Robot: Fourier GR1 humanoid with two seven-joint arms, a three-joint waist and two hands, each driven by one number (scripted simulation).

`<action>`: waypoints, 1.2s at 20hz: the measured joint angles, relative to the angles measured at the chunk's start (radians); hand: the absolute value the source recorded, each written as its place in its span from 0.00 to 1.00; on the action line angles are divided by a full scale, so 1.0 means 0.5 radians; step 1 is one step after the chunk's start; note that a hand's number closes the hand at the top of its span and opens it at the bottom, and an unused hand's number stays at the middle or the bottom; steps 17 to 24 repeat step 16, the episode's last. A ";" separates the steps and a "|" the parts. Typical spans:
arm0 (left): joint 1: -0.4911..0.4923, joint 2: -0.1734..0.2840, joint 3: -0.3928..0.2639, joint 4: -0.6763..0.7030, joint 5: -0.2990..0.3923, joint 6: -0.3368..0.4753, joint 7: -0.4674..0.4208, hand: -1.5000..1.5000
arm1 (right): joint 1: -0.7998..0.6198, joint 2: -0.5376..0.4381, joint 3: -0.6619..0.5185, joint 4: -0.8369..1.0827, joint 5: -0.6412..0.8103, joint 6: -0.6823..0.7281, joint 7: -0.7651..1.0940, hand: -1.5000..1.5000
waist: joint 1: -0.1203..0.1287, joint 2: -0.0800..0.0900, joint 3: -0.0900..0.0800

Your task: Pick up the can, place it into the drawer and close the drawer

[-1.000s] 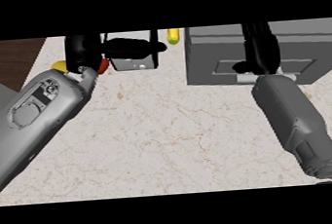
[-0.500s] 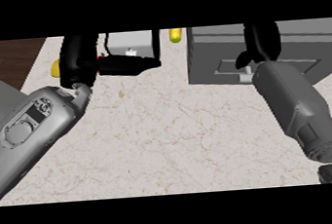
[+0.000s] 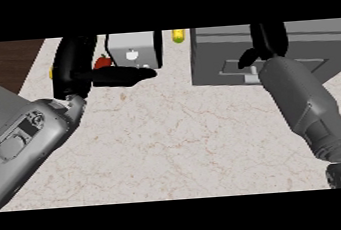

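Can [image 3: 101, 62], red, is being partly hidden behind the left hand [image 3: 89, 72], whose fingers are being held straight beside it.

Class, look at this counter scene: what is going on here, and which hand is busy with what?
The left hand is at the far left of the counter, beside a red object and a grey box; whether it grips anything cannot be told. The right hand is over the grey drawer unit. A yellow item sits between box and drawer unit.
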 measured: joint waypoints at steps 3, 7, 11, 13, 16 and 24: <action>0.027 0.007 0.017 -0.019 0.001 -0.007 -0.007 0.00 | -0.017 0.022 -0.105 -0.020 -0.127 0.053 -0.138 0.00 | -0.015 0.000 0.002; 0.063 0.004 0.018 -0.036 -0.019 0.012 -0.002 0.00 | -0.054 0.085 -0.253 -0.043 -0.313 0.147 -0.293 0.00 | -0.027 -0.002 0.006; 0.104 0.012 0.039 -0.035 -0.028 0.005 -0.012 0.00 | -0.109 0.166 -0.417 -0.072 -0.525 0.266 -0.394 0.00 | -0.044 -0.008 0.006; 0.144 0.023 0.048 -0.053 -0.033 0.010 -0.016 0.00 | -0.132 0.184 -0.511 -0.088 -0.646 0.352 -0.435 0.00 | -0.050 -0.015 0.006; 0.223 0.038 0.082 -0.091 -0.032 -0.022 -0.068 0.00 | -0.164 0.183 -0.591 -0.078 -0.747 0.421 -0.467 0.00 | -0.045 -0.011 0.005; 0.223 0.038 0.082 -0.091 -0.032 -0.022 -0.068 0.00 | -0.164 0.183 -0.591 -0.078 -0.747 0.421 -0.467 0.00 | -0.045 -0.011 0.005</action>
